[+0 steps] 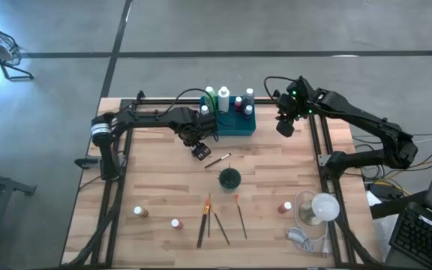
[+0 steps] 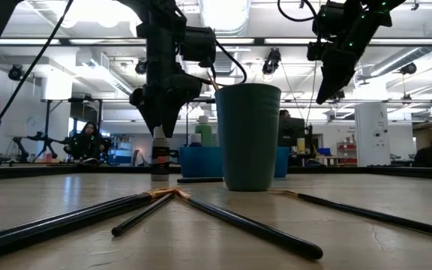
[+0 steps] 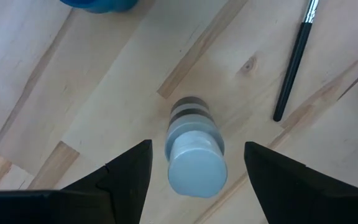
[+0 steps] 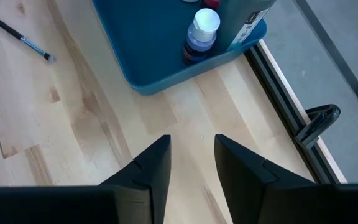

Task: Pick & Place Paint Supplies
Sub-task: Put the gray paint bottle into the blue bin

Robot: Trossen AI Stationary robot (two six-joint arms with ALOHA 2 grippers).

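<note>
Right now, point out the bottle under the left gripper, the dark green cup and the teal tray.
Bottle (image 3: 196, 168): left wrist view, on its white cap.
Dark green cup (image 2: 250, 135): low view, middle of its side wall.
Teal tray (image 4: 166, 74): right wrist view, on its near outer wall.

Tray cut off, bottle label unreadable

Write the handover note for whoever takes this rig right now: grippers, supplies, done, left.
Left gripper: open, above a standing bottle in front of the tray.
Right gripper: empty, narrowly open, over bare table right of the tray.
Done: several bottles stand in the tray.
Left: that bottle, three bottles near the front edge, four brushes by the cup, one brush nearer the tray.
</note>
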